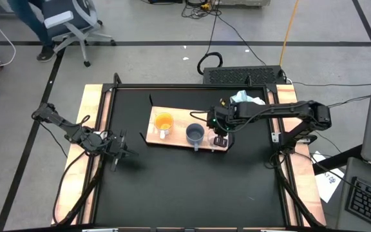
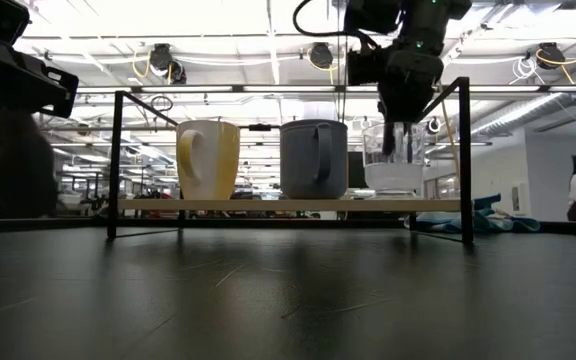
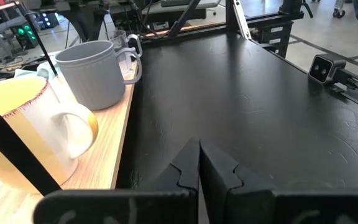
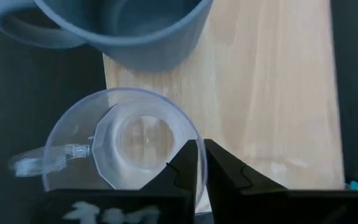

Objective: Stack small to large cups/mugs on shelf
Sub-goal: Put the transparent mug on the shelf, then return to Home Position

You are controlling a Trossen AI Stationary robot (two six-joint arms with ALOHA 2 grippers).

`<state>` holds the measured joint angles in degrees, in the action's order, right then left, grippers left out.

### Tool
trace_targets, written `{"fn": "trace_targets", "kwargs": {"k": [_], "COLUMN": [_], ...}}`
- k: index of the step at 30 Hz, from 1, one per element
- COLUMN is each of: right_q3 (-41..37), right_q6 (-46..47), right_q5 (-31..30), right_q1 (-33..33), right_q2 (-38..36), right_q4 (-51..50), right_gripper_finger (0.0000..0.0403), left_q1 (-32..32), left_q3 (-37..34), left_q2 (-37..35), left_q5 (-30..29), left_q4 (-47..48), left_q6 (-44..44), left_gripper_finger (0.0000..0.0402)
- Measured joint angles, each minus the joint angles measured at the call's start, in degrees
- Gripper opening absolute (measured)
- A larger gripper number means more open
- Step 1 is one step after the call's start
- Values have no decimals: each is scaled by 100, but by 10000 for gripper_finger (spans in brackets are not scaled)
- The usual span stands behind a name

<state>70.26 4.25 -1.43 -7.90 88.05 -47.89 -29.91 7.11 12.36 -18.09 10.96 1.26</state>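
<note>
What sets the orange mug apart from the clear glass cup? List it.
The orange mug is opaque with a white handle; the clear glass cup is see-through. The mug stands taller than the cup in the low view. The mug stands free at one end; the right gripper is at the cup, at the other. Both stand upright on the shelf.

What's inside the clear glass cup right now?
Only a finger of the right claw shows inside the small clear glass cup: its bare bottom is visible from above. The right claw is shut on the cup's wall at one side. The cup stands on the flat light-wood board beside the blue-grey mug.
</note>
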Motion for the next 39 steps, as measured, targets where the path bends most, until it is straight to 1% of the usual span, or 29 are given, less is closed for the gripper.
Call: {"fn": "trace_targets", "kwargs": {"k": [13,15,29,33,39], "right_q3": [-7,-3,8,8,13], "right_q6": [87,90,63,48,61], "right_q5": [65,179,194,194,192], "right_q1": [2,2,13,13,13], "right_q2": [-4,-4,-13,-39,-65], "right_q4": [5,10,98,96,110], "right_gripper_finger": [57,66,147,158,162], "left_q1": [0,0,0,0,-1], "left_q3": [0,0,0,0,0], "left_q2": [0,2,0,1,1], "left_q5": [0,0,0,0,0], "left_q4": [2,2,3,86,101], "left_q6": [-1,-2,-2,-4,-28], "left_gripper_finger": [10,10,10,10,10]}}
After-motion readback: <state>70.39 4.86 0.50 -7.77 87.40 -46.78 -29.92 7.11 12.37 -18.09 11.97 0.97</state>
